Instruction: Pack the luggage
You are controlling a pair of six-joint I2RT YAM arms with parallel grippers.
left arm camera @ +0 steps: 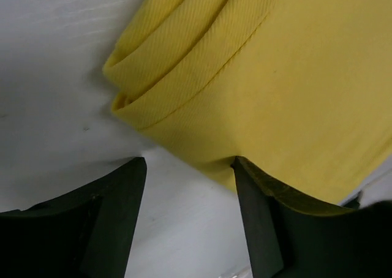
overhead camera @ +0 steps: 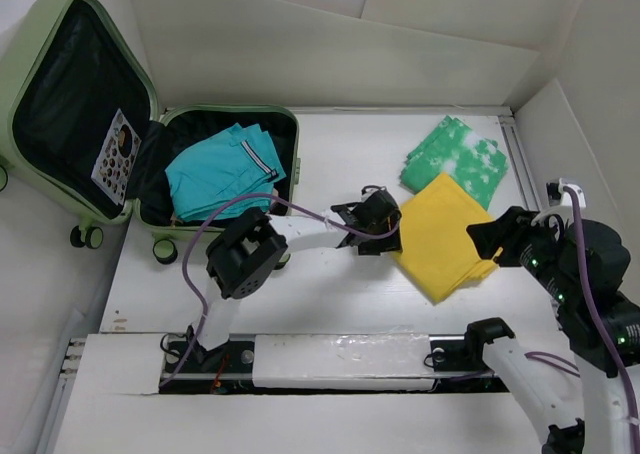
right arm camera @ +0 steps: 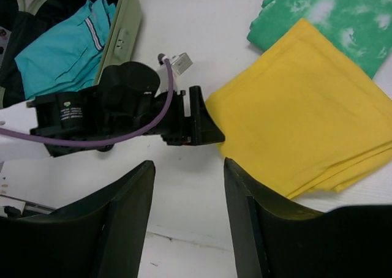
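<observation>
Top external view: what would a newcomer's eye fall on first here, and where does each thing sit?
The bright yellow folded cloth lies right of centre on the white table, with the left gripper open at its left edge. At the far left the sage-green luggage lies open, a teal garment folded in its flat half. A green-and-white cloth sits just beyond the yellow one.
</observation>
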